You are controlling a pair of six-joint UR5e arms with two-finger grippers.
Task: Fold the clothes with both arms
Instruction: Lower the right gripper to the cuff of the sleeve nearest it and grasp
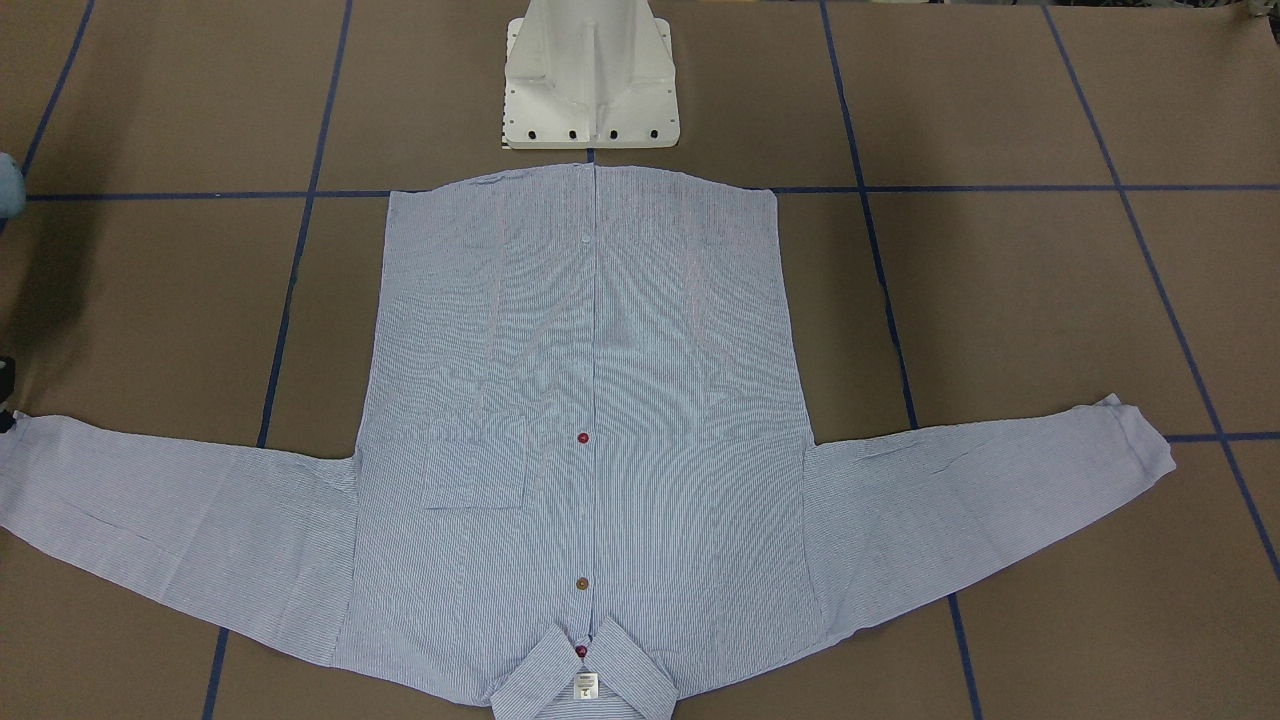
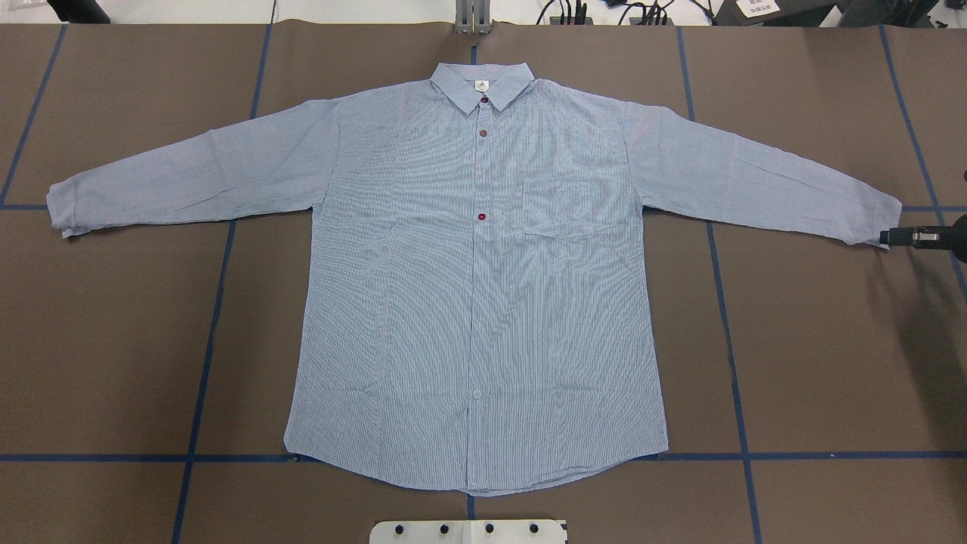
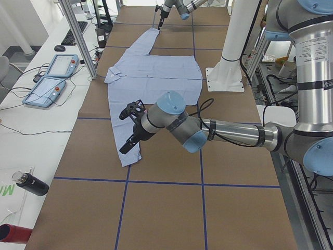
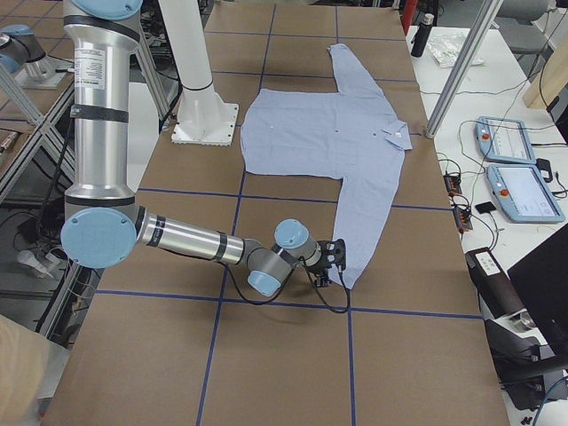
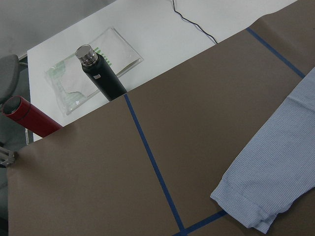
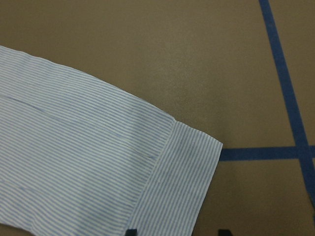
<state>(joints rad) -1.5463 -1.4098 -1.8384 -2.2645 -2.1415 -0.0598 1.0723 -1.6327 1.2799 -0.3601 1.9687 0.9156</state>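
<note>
The shirt (image 2: 468,287) lies flat and buttoned, front side up, in the middle of the brown surface (image 2: 113,340). Its collar (image 2: 481,85) points to the far edge, away from the robot. Its hem is at the robot's edge, just before the white base (image 1: 590,80). The two sleeves are stretched out, one toward the left end of the surface and one toward the right end.

The right pincer (image 2: 885,236) is low at the right end, touching or just beside the right cuff (image 6: 182,182). In the wrist view its fingertips (image 6: 130,231) stand well apart, and the end of the cuff lies toward the gap between them.

The left pincer (image 3: 132,141) hangs above the surface near the left cuff (image 5: 246,209). It is wide open.
</note>
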